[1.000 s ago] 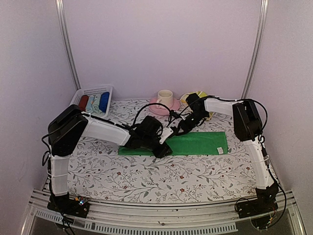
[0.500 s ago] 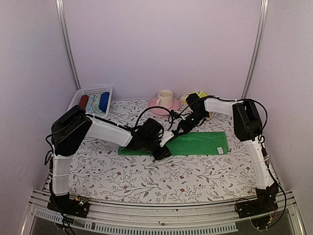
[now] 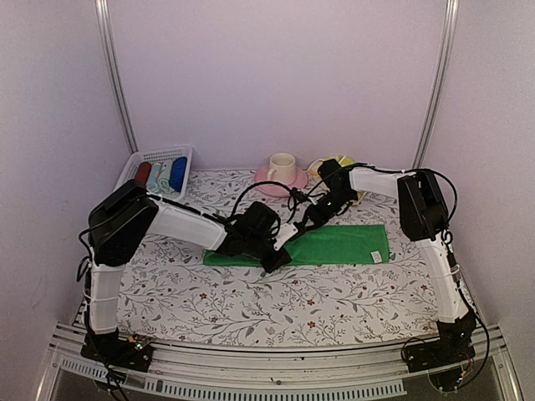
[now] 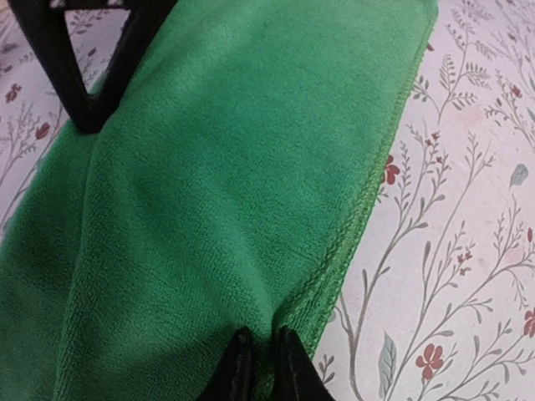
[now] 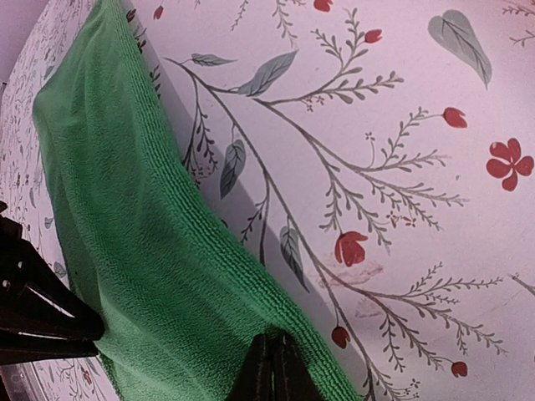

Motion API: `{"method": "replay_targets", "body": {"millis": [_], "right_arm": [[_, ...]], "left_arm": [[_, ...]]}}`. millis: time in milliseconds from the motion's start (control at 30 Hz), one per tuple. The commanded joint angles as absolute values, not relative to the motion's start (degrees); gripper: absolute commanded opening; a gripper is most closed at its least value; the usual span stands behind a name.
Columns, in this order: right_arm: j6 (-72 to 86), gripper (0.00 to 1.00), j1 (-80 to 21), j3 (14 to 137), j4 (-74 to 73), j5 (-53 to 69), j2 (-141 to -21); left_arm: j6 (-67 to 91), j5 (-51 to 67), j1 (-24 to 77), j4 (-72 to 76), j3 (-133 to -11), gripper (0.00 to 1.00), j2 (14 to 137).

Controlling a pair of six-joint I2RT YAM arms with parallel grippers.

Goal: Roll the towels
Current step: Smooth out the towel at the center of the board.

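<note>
Over the last second the left claw [image 4: 259, 363] has drawn its fingers in from a wider stance. They now stand nearly together with a thin ridge of the bright green towel [image 3: 338, 244] pinched between them at its near hem. The arm itself has barely shifted. The right claw [image 5: 269, 361] has stayed shut, its tips meeting on the far hem of the same cloth, apparently nipping that edge. The bright green towel lies flat as a long folded strip across the middle of the flower-printed desk [image 3: 209, 301], its right end reaching toward the right edge. Both claws are near the middle of its length, so both long edges there are probably gripped now, and the first turn of the roll can begin there. No part of it is rolled yet. A yellow saucer and cup sit by the far edge behind the right arm, just beside the pink saucer [image 3: 269, 182].
</note>
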State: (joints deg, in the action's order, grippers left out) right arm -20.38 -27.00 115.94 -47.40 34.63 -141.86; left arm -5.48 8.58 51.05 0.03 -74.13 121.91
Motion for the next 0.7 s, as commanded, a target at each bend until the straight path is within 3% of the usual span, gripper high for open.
{"method": "replay_targets", "body": {"millis": [0, 167, 433, 667], "right_arm": [[-20.42, 0.06, -27.25, 116.44, -48.65, 31.45, -145.23], [-19.83, 0.06, -27.3, 116.46, -48.29, 30.05, -145.46], [-19.86, 0.06, -27.25, 116.46, -48.31, 29.84, -145.14], [-19.87, 0.06, -27.26, 116.45, -48.31, 29.29, -145.12]], "left_arm": [[-5.37, 11.0, 51.77, -0.63, -74.45, 0.09, 121.83], [-5.65, 10.93, 51.79, -1.78, -74.1, 0.07, 119.98], [-4.09, 6.59, 51.79, -5.57, -74.94, 0.17, 119.24], [-4.09, 10.4, 52.03, -4.8, -74.16, 0.09, 118.71]]}}
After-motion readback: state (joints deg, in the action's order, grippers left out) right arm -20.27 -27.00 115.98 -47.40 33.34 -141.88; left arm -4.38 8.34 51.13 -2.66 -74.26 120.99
